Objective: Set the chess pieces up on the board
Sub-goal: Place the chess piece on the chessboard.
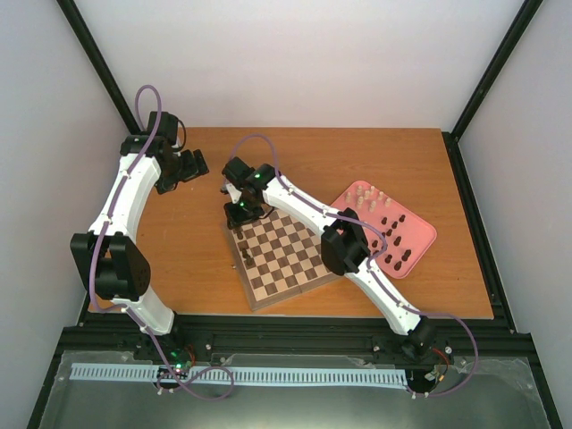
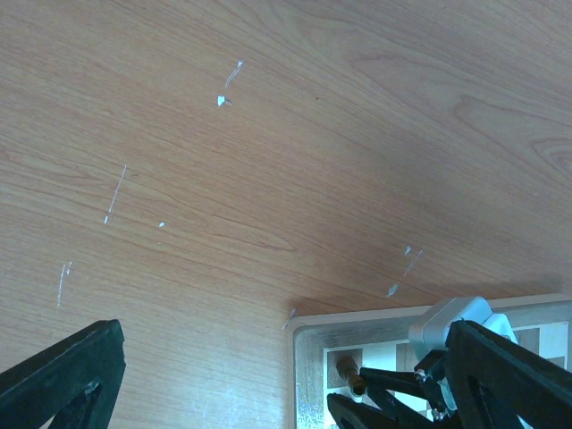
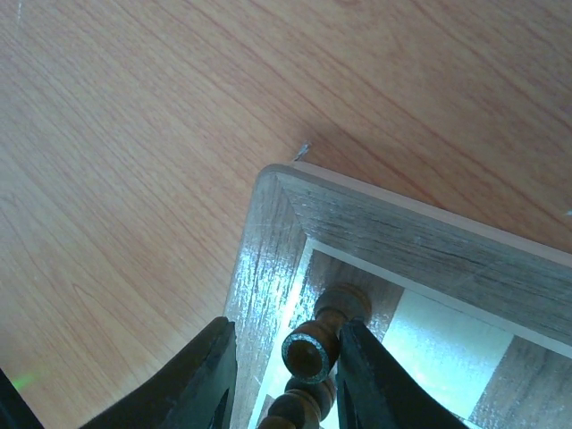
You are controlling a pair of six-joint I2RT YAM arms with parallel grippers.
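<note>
Right claw [image 3: 286,335], astride dark piece [image 3: 313,353] — end cropped

The board [image 1: 288,268] is lying on the table [image 1: 192,255], with the tray [image 1: 429,235] sitting just right of it and carrying chess pieces [image 1: 393,234]. At the board's far left corner, one piece [image 3: 313,349] is standing between the jaws of my right gripper [image 3: 286,344]. My left gripper [image 1: 195,166] is hovering left of and behind the board.

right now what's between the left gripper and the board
Nothing: only bare wooden table separates the left gripper from the board at its corner, as the left wrist view shows.
</note>
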